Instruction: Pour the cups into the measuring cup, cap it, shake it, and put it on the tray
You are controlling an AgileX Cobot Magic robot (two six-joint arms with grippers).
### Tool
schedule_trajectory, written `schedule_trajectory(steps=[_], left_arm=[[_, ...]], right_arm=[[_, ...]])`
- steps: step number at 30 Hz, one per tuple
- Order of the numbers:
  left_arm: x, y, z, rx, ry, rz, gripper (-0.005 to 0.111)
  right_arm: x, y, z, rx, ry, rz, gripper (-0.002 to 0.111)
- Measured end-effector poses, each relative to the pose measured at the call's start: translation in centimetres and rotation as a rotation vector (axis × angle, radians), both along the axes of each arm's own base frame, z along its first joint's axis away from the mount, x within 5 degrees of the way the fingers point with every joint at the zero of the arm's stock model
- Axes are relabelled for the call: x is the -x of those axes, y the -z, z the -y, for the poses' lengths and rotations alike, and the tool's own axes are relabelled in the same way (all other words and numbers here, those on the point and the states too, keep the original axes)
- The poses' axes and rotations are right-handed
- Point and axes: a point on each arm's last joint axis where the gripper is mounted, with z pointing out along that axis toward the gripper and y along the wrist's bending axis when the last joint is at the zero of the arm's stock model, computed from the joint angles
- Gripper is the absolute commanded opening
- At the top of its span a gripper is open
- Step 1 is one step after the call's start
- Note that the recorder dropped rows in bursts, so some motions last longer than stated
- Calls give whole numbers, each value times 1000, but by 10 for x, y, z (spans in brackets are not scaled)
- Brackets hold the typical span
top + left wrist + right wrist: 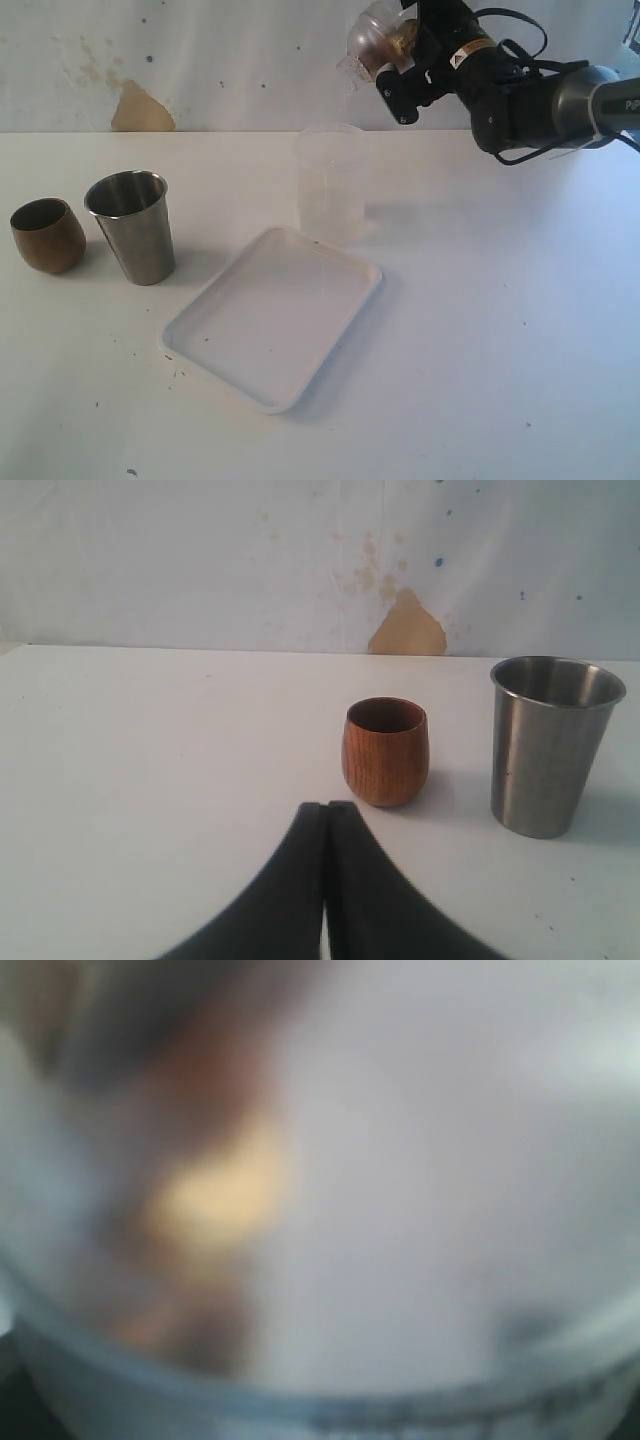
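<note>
Measuring cup (330, 185) stands upright at centre frame, just behind the tray (270, 320), its mouth open, probably waiting for its lid. Clear cup hangs at upper right, clamped in the right gripper (395, 55), above and a little right of that rim. Steel tumbler (132, 225) and wooden cup (47, 235) stand aside at left. Left gripper (327, 815) is pinched together, empty.

I observe the wooden cup (47, 235) and the steel tumbler (132, 225) upright side by side, apart, at the left of the tabletop (500, 350). The white tray (265, 320) lies flat at centre, set diagonally. The measuring cup (330, 185) stands upright and uncapped just behind the tray's far edge. A clear cup is gripped aloft in the right end effector (382, 48), above the measuring cup.
</note>
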Motion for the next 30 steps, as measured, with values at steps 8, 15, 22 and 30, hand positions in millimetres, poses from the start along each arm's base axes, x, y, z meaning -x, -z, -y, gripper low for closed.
schedule_trajectory(steps=[8,15,22,30], left_arm=[[0,0,0,0,0,0,0],[0,0,0,0,0,0,0],[0,0,0,0,0,0,0],[0,0,0,0,0,0,0]], right_arm=[[0,-2,0,-7,0,16,0],[1,-6,0,-13,0,66,0],[1,-7,0,-15,1,77,0],[1,-7,0,-15,1,77,0]])
